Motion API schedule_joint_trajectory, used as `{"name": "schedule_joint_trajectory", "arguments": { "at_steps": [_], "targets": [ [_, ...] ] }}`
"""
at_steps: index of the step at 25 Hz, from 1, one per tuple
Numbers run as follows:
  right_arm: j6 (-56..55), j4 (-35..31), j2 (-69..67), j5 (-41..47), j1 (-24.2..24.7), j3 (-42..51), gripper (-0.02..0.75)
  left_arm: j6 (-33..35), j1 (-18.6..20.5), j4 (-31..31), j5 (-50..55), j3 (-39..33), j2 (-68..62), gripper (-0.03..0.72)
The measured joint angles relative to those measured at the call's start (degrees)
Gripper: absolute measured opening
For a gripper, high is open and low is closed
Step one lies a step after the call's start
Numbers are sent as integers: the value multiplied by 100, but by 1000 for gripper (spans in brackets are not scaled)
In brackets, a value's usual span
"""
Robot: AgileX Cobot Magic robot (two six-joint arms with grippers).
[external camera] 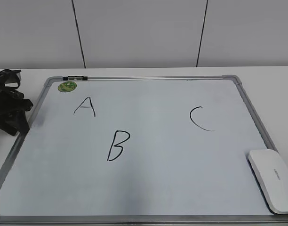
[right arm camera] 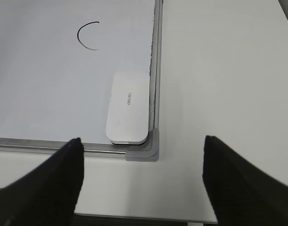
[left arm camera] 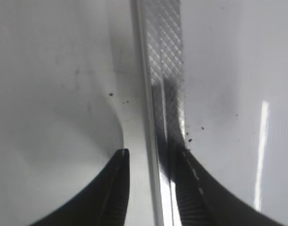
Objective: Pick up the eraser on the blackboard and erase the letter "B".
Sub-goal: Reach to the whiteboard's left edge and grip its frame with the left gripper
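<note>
- The blackboard (external camera: pixel 148 188) (a white board in a silver frame) is laid flat on the white table (right arm camera: pixel 219 94), filling most of the tabletop from the far edge to the near edge.
- Three black letters are written on it: "A" (external camera: pixel 85 107) toward the far left corner, "C" (external camera: pixel 199 118) toward the far right, and the letter "B" (external camera: pixel 117 145) between them, nearer the front edge.
- The eraser (external camera: pixel 272 179) is seen lying flat on the board in its near right corner, print side up, one long side just beside the right frame rail.
- In the right wrist view the eraser (right arm camera: pixel 129 107) is shown tucked against the grey corner piece (right arm camera: pixel 146 150), with the "C" (right arm camera: pixel 86 36) well beyond it.
- The right gripper (right arm camera: pixel 141 176) is held above the table's near right area, apart from the eraser; its jaws are spread wide and nothing is held.
- The left gripper (left arm camera: pixel 151 157) is parked at the left edge, over the board's left frame rail (left arm camera: pixel 163 70); the jaws are set narrowly apart and straddle the rail (contact cannot be told).
- A green magnet (external camera: pixel 67 86) is stuck near the board's far left corner, beside a marker (external camera: pixel 75 78) on the top rail.
</note>
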State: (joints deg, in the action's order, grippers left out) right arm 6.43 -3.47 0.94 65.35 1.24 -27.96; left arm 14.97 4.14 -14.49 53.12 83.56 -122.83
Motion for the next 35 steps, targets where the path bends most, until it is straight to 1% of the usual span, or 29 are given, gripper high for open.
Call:
{"name": "schedule_joint_trajectory", "arguments": {
  "at_steps": [5, 14, 35],
  "targets": [
    [0, 0, 0, 0, 0, 0, 587, 0, 0, -9, 10, 0, 0, 186],
    [0, 0, 0, 0, 0, 0, 587, 0, 0, -36, 44, 4, 0, 136],
    [0, 0, 0, 0, 0, 0, 587, 0, -23, -48, 56, 4, 0, 118]
  ]
}}
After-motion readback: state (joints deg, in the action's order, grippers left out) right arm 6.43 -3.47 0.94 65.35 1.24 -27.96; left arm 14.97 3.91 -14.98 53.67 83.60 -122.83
